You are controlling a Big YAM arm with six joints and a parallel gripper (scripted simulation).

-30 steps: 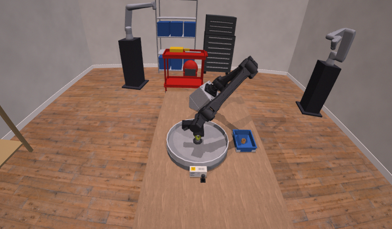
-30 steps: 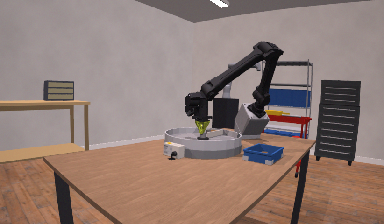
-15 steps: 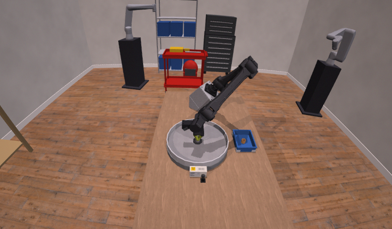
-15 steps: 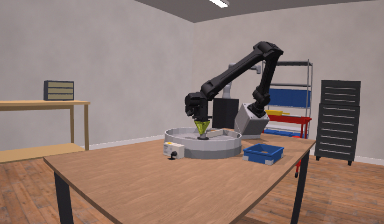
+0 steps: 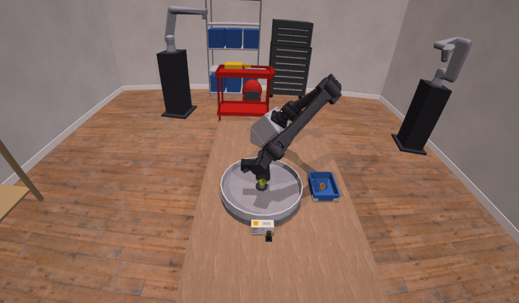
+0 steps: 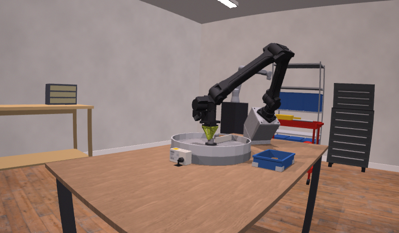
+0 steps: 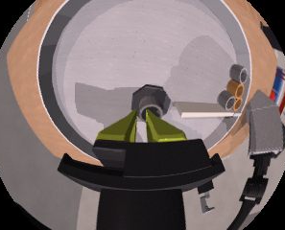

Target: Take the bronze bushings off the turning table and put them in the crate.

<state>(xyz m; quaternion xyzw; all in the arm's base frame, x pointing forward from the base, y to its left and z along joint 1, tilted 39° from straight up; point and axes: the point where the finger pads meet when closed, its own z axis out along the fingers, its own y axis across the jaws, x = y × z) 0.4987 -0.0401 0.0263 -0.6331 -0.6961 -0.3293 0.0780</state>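
The grey turning table (image 5: 234, 204) (image 6: 219, 156) (image 7: 53, 45) stands mid-table. My gripper (image 5: 261, 185) (image 6: 209, 141) (image 7: 141, 112) points straight down over its dark centre hub (image 7: 149, 98), with the yellow-green fingers parted by a narrow gap and nothing between them. In the wrist view two bronze bushings (image 7: 233, 86) (image 7: 229, 99) and two steel bushings (image 7: 244, 76) sit together at the table's right rim, well away from the fingers. A pale bar (image 7: 202, 114) (image 6: 224, 138) lies from the hub toward them. One bronze bushing (image 5: 322, 186) lies in the blue crate (image 5: 331, 196) (image 6: 272, 162).
The arm's grey base block (image 5: 264, 131) (image 6: 259, 128) stands behind the turning table. A small white control box (image 5: 262, 226) (image 6: 179, 156) sits at the turning table's front. The crate stands right of the turning table.
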